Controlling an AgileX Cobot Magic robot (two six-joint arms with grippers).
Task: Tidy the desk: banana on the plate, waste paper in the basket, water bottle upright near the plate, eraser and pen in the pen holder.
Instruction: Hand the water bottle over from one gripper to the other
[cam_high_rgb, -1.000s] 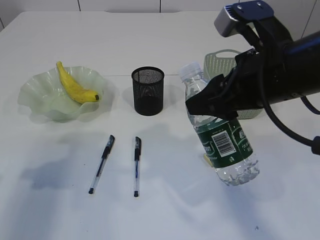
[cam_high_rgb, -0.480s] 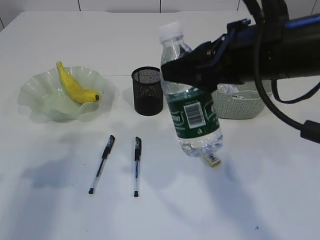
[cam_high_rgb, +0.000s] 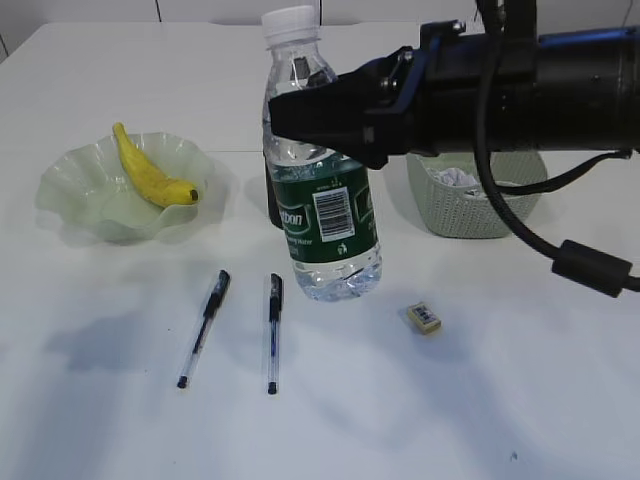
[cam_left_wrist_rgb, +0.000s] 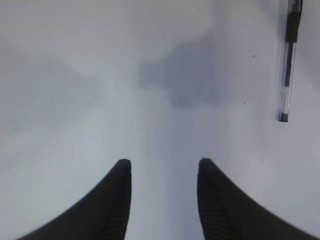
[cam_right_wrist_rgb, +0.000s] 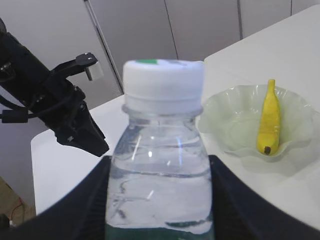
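White tabletop fills the exterior view, backed by a pale wall. Reaching in from the right, the right gripper is clamped around the shoulder of a clear water bottle with a white cap and a green label bearing a barcode; the bottle stands nearly upright, and whether its base touches the table or hangs just above it cannot be told. In the right wrist view the two dark fingers press against either side of the bottle just below its neck. Directly behind the bottle, mostly hidden by it, is the black mesh pen holder. To the left, a wavy pale green plate carries the banana, which also shows in the right wrist view. Two black-capped pens lie loose on the table in front of the bottle, the left pen slanted and the right pen nearly straight, side by side but apart. A small eraser lies on the table to the right of the bottle's base. Behind it stands a pale green basket with crumpled waste paper inside. Seen from the left wrist, the left gripper hovers over bare table with its jaws parted and nothing between them; one pen lies near the upper right edge.
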